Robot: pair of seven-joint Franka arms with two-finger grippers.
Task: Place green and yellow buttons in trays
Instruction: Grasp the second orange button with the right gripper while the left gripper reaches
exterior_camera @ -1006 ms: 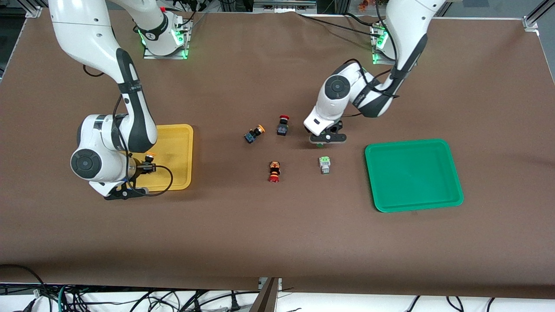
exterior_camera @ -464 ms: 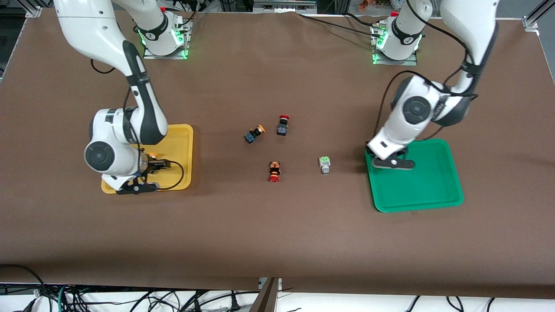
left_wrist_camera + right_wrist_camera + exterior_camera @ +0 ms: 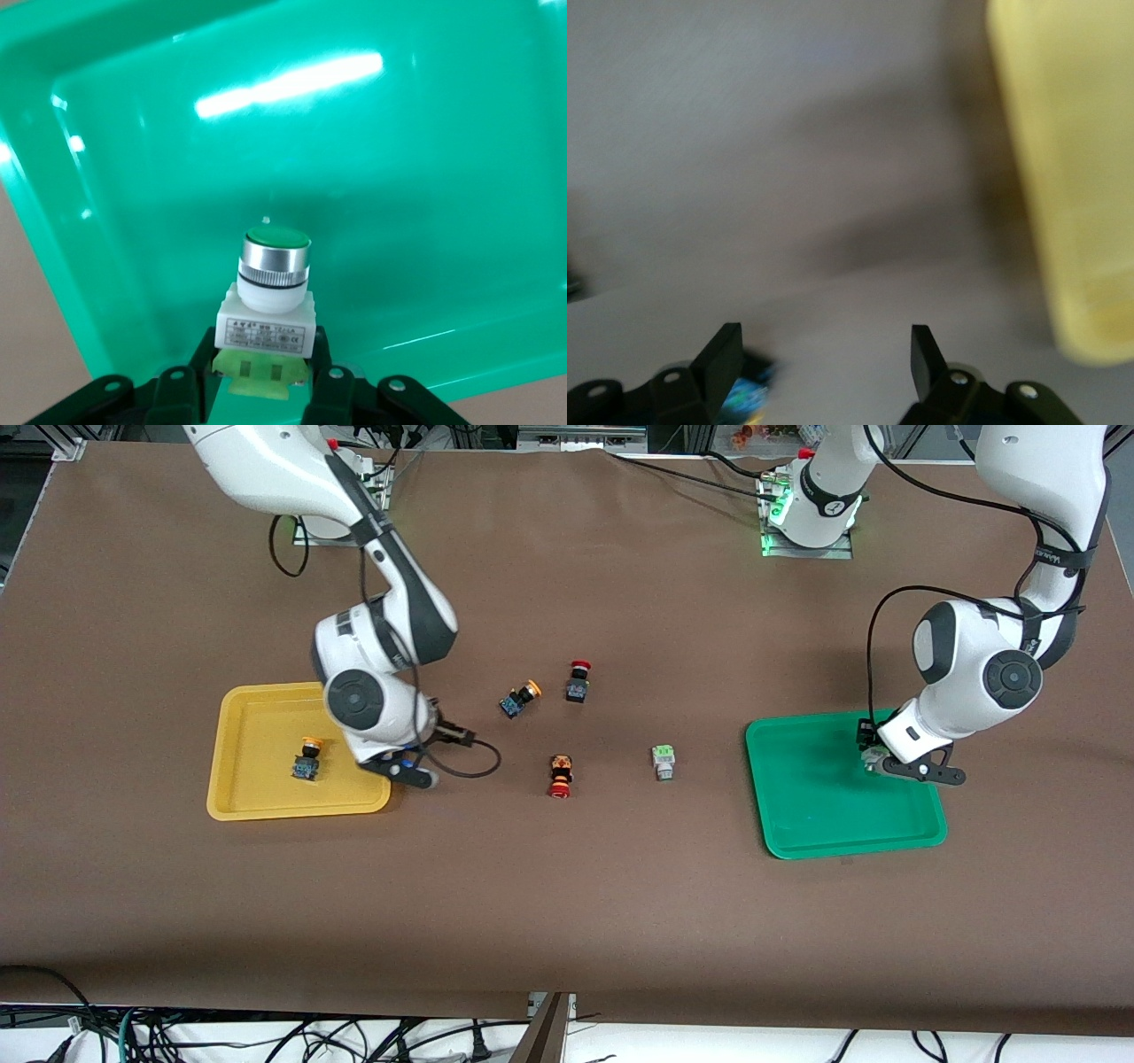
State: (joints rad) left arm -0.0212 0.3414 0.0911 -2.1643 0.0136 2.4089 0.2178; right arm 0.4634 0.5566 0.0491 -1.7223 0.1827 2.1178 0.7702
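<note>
The left end effector (image 3: 266, 390), clenched on a green button (image 3: 270, 283), hangs over the green tray (image 3: 824, 815); the right end effector (image 3: 824, 354), released, hangs beside the yellow tray (image 3: 257, 802).

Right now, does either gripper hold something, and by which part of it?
The left gripper holds a green button by its light-green base, cap outward, over the green tray. The right gripper is open and holds nothing.
</note>
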